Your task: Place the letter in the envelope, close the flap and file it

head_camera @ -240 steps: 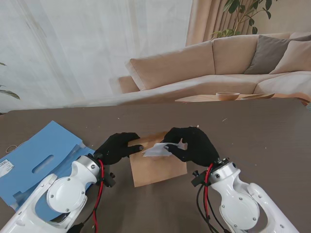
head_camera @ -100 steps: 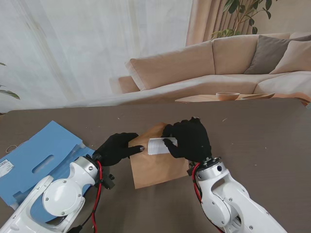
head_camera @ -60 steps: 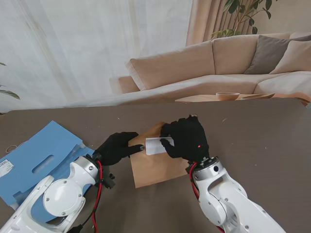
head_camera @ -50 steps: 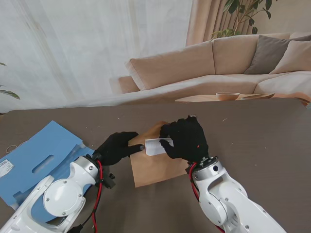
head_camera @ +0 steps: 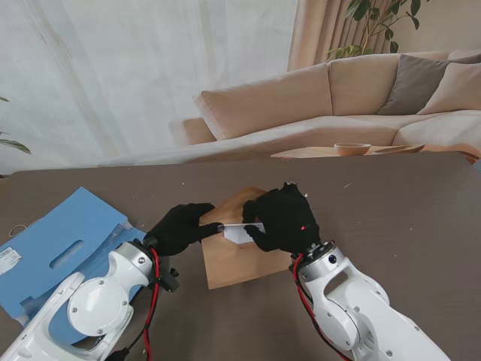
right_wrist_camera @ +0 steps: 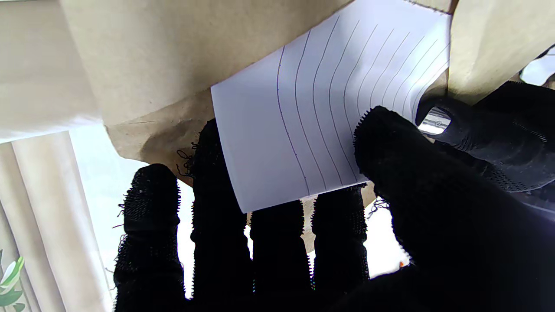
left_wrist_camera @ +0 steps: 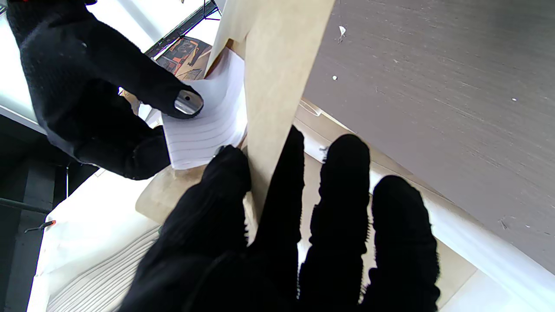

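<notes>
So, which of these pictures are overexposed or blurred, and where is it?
Stand view: sharp, evenly lit, only the curtained window is washed out. Left wrist view: the background behind the right hand is blown out to white; the envelope stays sharp. Right wrist view: the letter is crisp, with bright gaps between the fingers.

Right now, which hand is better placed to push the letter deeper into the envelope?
The right hand. It already pinches the lined letter between thumb and fingers at the envelope mouth. The left hand grips the envelope's edge, so it probably should only steady it.

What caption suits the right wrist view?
Right hand feeds the lined white letter into the brown paper envelope.
</notes>
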### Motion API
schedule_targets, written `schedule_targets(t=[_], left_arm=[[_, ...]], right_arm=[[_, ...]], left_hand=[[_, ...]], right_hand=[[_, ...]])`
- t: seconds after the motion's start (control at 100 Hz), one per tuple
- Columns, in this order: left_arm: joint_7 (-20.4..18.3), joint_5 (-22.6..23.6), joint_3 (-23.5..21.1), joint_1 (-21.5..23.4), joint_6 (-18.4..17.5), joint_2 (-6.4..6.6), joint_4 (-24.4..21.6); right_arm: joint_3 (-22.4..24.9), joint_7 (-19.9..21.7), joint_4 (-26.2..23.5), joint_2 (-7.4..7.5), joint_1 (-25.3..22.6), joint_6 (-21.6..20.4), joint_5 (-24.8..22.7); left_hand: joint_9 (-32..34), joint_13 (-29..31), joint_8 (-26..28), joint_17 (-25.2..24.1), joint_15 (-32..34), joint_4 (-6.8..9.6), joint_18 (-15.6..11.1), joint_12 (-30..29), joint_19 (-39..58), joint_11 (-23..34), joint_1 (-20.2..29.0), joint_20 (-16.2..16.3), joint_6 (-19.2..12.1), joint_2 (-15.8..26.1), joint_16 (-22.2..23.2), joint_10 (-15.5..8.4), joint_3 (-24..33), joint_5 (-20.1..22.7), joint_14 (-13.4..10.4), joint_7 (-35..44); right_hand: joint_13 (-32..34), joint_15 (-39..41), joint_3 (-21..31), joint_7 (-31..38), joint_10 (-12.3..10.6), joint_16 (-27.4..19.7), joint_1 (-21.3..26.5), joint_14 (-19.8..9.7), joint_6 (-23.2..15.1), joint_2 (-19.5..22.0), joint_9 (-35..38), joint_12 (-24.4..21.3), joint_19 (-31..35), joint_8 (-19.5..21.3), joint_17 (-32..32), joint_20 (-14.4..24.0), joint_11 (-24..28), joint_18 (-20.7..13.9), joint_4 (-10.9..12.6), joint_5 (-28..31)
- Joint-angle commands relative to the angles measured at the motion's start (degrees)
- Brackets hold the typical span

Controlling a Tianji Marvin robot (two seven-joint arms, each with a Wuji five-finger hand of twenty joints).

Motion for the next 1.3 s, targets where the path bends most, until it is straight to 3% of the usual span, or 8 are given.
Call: schedule_targets(t=[0.0, 0.08, 0.16, 0.36, 0.51, 0.84, 1.29], left_arm=[[-0.8, 0.0, 0.1, 0.2, 0.0, -0.38, -0.7], [-0.8, 0.2, 0.1, 0.3, 0.0, -0.37, -0.6], [-0.8, 0.3, -0.1, 0.4, 0.1, -0.38, -0.6], [-0.8, 0.4, -0.2, 0.5, 0.0, -0.35, -0.6], [-0.9, 0.3, -0.4, 0.6, -0.1, -0.34, -0.6], [-1.3, -0.6, -0.7, 0.6, -0.2, -0.32, -0.9], [-0.9, -1.9, -1.0, 0.8, -0.6, -0.49, -0.9]], right_arm=[[-0.2, 0.4, -0.3, -0.04, -0.5, 0.2, -0.2], [-0.1, 0.1, -0.6, -0.14, -0.8, 0.7, 0.0], [0.0, -0.4, -0.9, -0.31, -1.2, 1.1, 0.4], [-0.3, -1.8, -1.0, -0.92, -1.4, 3.4, 2.1], [-0.2, -1.7, -1.1, -0.97, -1.2, 3.7, 2.3], [-0.6, 0.9, -0.6, -0.38, -0.3, 2.1, 1.2], [-1.5, 2.6, -1.0, 0.43, 0.8, 4.5, -3.7]], left_hand=[[-0.7, -0.8, 1.1, -0.5, 0.6, 1.0, -0.5, 0.7, 0.2, 1.3, 3.6, 0.9, -2.2, 3.5, 1.2, -1.2, 1.4, -2.7, 0.5, 2.1], [-0.7, -0.8, 1.1, -0.5, 0.6, 0.99, -0.5, 0.7, 0.3, 1.4, 3.6, 0.9, -2.1, 3.5, 1.3, -1.2, 1.4, -2.7, 0.5, 2.0], [-0.7, -0.9, 1.1, -0.6, 0.5, 0.97, -0.5, 0.7, 0.2, 1.3, 3.6, 0.9, -2.1, 3.5, 1.3, -1.3, 1.3, -2.7, 0.5, 2.0], [-0.7, -0.9, 1.1, -0.6, 0.5, 1.0, -0.5, 0.7, 0.2, 1.3, 3.6, 0.9, -2.1, 3.5, 1.3, -1.3, 1.3, -2.7, 0.6, 2.0], [-0.7, -0.9, 1.1, -0.6, 0.5, 0.99, -0.5, 0.7, 0.3, 1.3, 3.6, 0.9, -2.2, 3.5, 1.3, -1.2, 1.3, -2.7, 0.6, 2.0], [-0.7, -1.0, 1.1, -0.7, 0.4, 1.0, -0.5, 0.7, 0.1, 1.2, 3.6, 0.9, -2.2, 3.5, 1.3, -1.2, 1.3, -2.7, 0.6, 1.9], [-0.8, -1.5, 0.3, -1.6, -0.4, 1.1, -0.2, 0.3, -0.4, 0.3, 3.6, 0.8, -0.9, 3.7, 1.2, -0.7, 1.6, -2.9, 1.4, 1.3]], right_hand=[[-1.9, -1.5, -0.6, -2.7, -0.8, 0.2, -0.5, -0.2, -0.1, -0.8, -2.0, -1.3, -0.6, -3.3, -1.3, 1.1, -2.8, -0.2, 0.6, 0.0], [-2.7, -3.5, -0.3, -5.2, -0.7, -0.4, -1.0, -0.1, 1.4, -0.9, -3.3, -3.7, -1.2, -7.5, -1.8, 1.2, -7.6, -0.4, 1.3, -2.7], [-2.3, -4.6, 0.8, -4.8, -0.6, -0.8, -0.7, 0.2, 1.6, -1.0, -2.7, -4.4, -1.3, -8.1, -1.8, 1.4, -8.8, -0.1, 1.9, -3.0], [-0.2, -4.6, 2.6, -1.8, -0.1, -0.9, -0.2, 0.8, 1.6, 2.0, -0.2, -4.2, -0.9, -5.8, -0.4, 1.6, -8.1, 0.8, 3.2, -1.0], [0.4, -3.2, 4.7, 1.0, 0.0, -0.3, 2.0, 0.4, 2.1, 1.5, 0.9, -1.7, -0.6, -1.1, -0.1, 1.6, -4.7, 0.9, 4.0, 0.4], [-1.4, -0.3, 9.8, 1.8, 0.1, 1.4, 0.9, 0.1, 2.4, -0.2, -0.5, 1.6, -0.4, 5.7, -1.4, 2.1, -0.7, 0.4, 6.5, 0.4], [-1.3, 1.3, 8.5, 0.3, 1.1, 2.2, 1.6, -0.1, 2.7, 0.5, -0.1, 2.1, 0.0, 6.7, -1.2, 2.6, 0.1, 0.4, 6.2, 1.3]])
